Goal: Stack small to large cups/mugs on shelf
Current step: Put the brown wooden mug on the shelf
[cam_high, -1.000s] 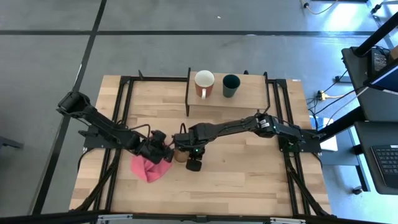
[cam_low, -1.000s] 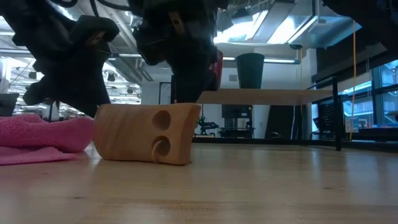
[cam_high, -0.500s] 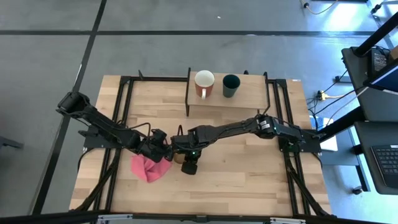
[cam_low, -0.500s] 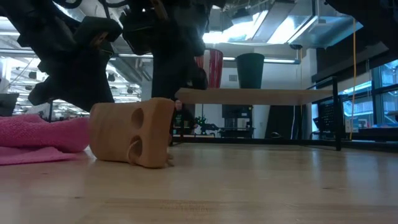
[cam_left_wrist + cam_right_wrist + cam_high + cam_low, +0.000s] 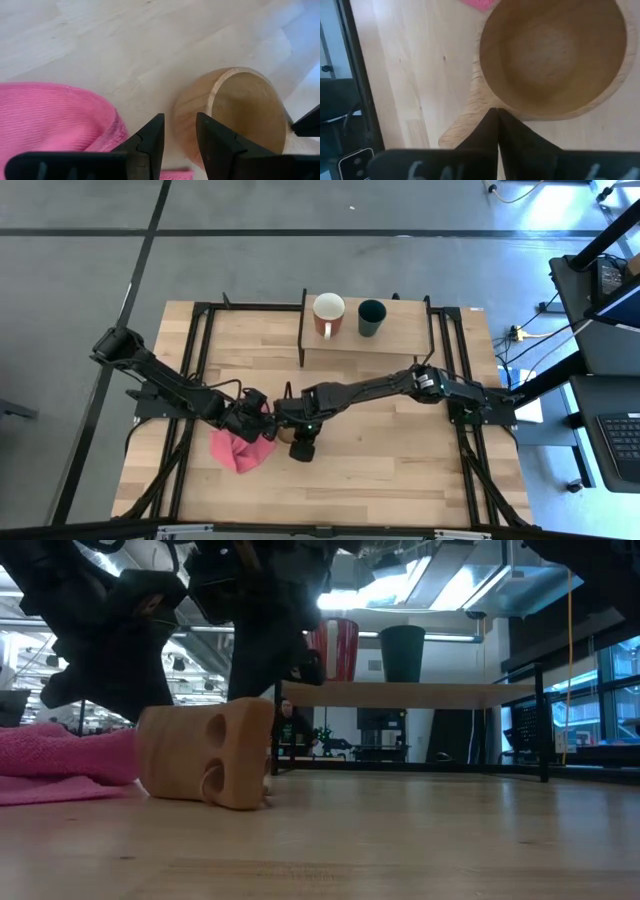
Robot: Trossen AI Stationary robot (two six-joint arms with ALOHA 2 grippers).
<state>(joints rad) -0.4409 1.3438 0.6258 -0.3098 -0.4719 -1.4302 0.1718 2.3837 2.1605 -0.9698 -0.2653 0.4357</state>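
Observation:
The tan wooden cup (image 5: 205, 752) stands upright on the table, the handle with its two holes toward the near edge. It lies beside the pink cloth (image 5: 236, 450). My right gripper (image 5: 496, 112) is shut, its tips at the cup's rim. My left gripper (image 5: 180, 120) is slightly open and empty just left of the cup (image 5: 235, 110), over the cloth's edge. The red mug (image 5: 328, 315) and the dark green cup (image 5: 372, 317) stand upright on the shelf (image 5: 410, 332) at the far side. My right gripper presses its shut fingertips against the wooden cup's rim where the handle joins it (image 5: 487, 102). It looks straight into the cup's mouth (image 5: 552, 50). The cup stands upright on the table. My left gripper: I cannot tell whether one fingertip (image 5: 205, 125) touches the cup's outer wall.
The pink cloth (image 5: 60, 755) lies crumpled at the cup's left. Black frame rails (image 5: 200, 380) run along the table's left and right sides. Bare tabletop (image 5: 400, 460) lies to the near right.
My right gripper has gone toward the table's left and near edges, pushing the wooden cup. The cup has slid toward the pink cloth and turned about, its handle swinging round toward the near edge.

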